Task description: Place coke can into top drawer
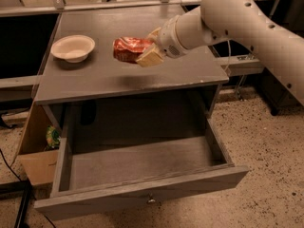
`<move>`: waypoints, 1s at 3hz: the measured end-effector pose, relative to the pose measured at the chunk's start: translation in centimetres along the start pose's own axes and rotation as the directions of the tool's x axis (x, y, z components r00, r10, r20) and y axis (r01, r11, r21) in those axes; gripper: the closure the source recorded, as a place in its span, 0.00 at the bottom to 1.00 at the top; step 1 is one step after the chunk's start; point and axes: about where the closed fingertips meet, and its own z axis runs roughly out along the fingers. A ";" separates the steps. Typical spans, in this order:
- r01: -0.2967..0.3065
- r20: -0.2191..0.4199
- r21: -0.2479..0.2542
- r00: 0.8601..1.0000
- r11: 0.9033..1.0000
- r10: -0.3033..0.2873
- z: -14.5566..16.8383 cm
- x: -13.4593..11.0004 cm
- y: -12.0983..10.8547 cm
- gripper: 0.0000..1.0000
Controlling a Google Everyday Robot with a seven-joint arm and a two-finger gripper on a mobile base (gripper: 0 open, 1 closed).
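Observation:
The coke can (127,48), red-orange and dented, lies on its side in my gripper (146,50), held a little above the grey tabletop (118,77). The cream fingers (151,57) are shut on the can's right end. My white arm reaches in from the upper right. The top drawer (137,163) is pulled wide open below the tabletop; its inside is bare but for a dark object at the back left, and its small metal knob (151,201) shows at the middle of the front panel. The can is over the tabletop, behind the drawer opening.
A cream round bowl (72,48) stands on the tabletop at the left. A brown cardboard box (35,153) with a green item (52,137) sits on the floor left of the drawer. Speckled floor lies to the right.

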 end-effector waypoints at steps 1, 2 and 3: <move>0.003 -0.029 -0.043 1.000 0.999 -0.004 -1.0 -0.1 0.4 1.00; -0.022 -0.084 -0.139 0.996 0.990 0.010 -3.5 -0.2 1.6 1.00; -0.071 -0.127 -0.211 0.991 0.975 0.045 -5.7 0.2 3.7 1.00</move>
